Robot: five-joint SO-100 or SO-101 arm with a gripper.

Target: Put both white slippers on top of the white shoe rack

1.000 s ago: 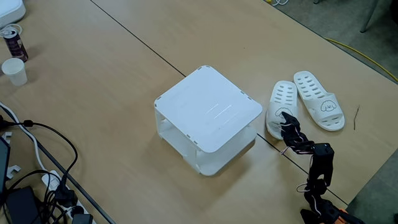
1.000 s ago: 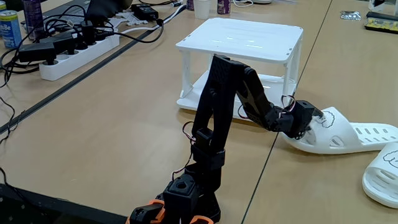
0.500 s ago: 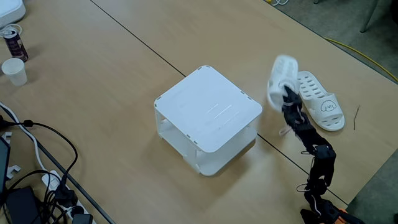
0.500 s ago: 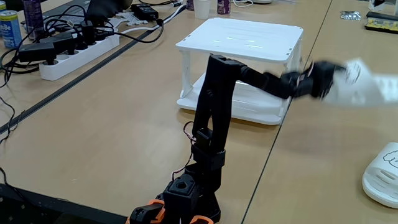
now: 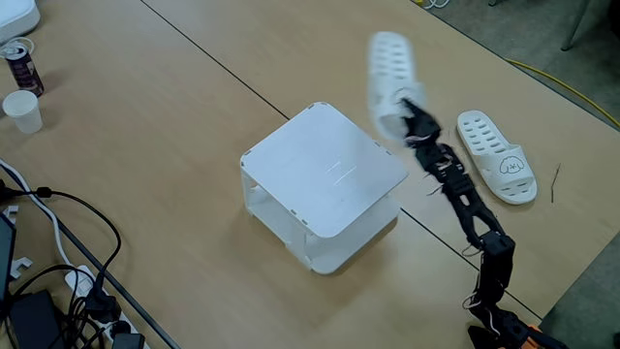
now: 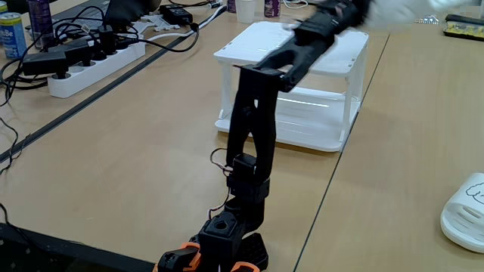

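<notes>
One white slipper hangs in the air, blurred, to the right of and above the white shoe rack in a fixed view. My gripper is shut on its strap end. In the other fixed view this slipper is a blurred white shape at the top edge, beyond the rack's top, with the gripper on it. The second white slipper lies on the table to the right, puppy face up; its toe shows at the right edge.
A power strip with tangled cables lies left of the rack. A paper cup and a can stand at the far left. A dark seam crosses the table. The arm's base is near the front edge.
The gripper has lifted the slipper off the table and swung it up and left, from beside the second slipper to a spot high beside the rack's top.
</notes>
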